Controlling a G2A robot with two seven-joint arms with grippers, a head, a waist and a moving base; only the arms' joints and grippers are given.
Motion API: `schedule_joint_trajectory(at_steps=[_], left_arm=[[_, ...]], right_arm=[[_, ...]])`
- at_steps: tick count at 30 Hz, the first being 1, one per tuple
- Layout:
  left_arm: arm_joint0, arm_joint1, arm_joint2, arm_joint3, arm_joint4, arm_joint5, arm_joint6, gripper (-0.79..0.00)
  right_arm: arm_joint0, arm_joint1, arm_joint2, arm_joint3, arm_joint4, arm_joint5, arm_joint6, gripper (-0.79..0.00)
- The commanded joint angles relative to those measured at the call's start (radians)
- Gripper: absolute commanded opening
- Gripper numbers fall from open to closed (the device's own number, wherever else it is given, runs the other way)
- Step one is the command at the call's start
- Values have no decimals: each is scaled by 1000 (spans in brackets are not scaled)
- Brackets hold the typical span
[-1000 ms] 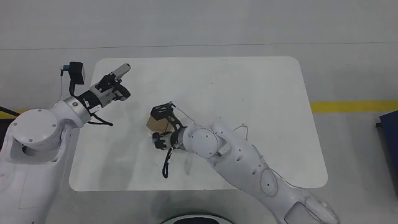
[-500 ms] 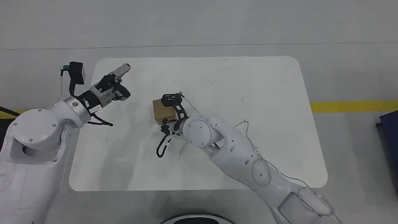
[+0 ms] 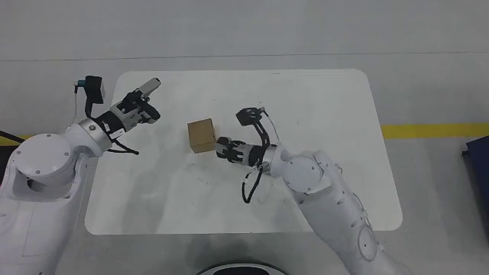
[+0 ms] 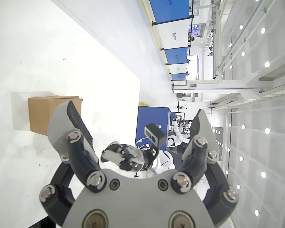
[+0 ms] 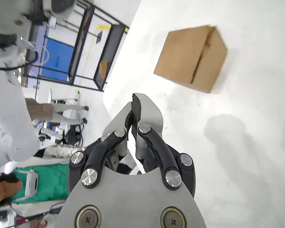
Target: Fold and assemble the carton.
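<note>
Carton (image 3: pixel 202 135): stands on the counter (image 3: pixel 306 107) as a closed brown box, nearer the left edge than the right and about midway between the far and near edges. Nothing grips it. A flap seam shows on one face in the right wrist view.

Right gripper (image 3: pixel 223 149): fingers pressed together and empty, just beside the carton on the side facing the right edge, with a gap showing between them.

Left gripper (image 3: pixel 151 98): fingers spread wide and empty, near the far left corner, well apart from the carton.

Risks, as judged:
- The flaps are unrestrained and could spring open if not fully tucked.
- A push from the right gripper could slide or tip the light carton across the smooth counter, since the left gripper is too distant to brace it
</note>
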Motion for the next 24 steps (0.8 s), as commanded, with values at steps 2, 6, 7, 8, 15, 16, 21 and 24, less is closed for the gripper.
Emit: schedule_joint_trajectory(at_steps=[2, 6, 7, 8, 15, 16, 21, 24], left_arm=[[0, 0, 0, 0, 0, 0, 0, 0], [0, 0, 0, 0, 0, 0, 0, 0], [0, 0, 0, 0, 0, 0, 0, 0], [0, 0, 0, 0, 0, 0, 0, -1], [0, 0, 0, 0, 0, 0, 0, -1], [0, 0, 0, 0, 0, 0, 0, 0], [0, 0, 0, 0, 0, 0, 0, 0], [0, 0, 0, 0, 0, 0, 0, -1]], right_arm=[[-54, 8, 76, -42, 48, -8, -52, -785], [-73, 14, 133, -52, 102, 4, -70, 0], [-73, 14, 133, -52, 102, 4, -70, 0], [-74, 14, 133, -52, 101, 4, -73, -770], [-73, 14, 133, -52, 102, 3, -70, -332], [-73, 14, 133, -52, 102, 3, -70, -284], [-73, 14, 133, -52, 102, 3, -70, -73], [-73, 14, 133, -52, 102, 3, -70, -20]])
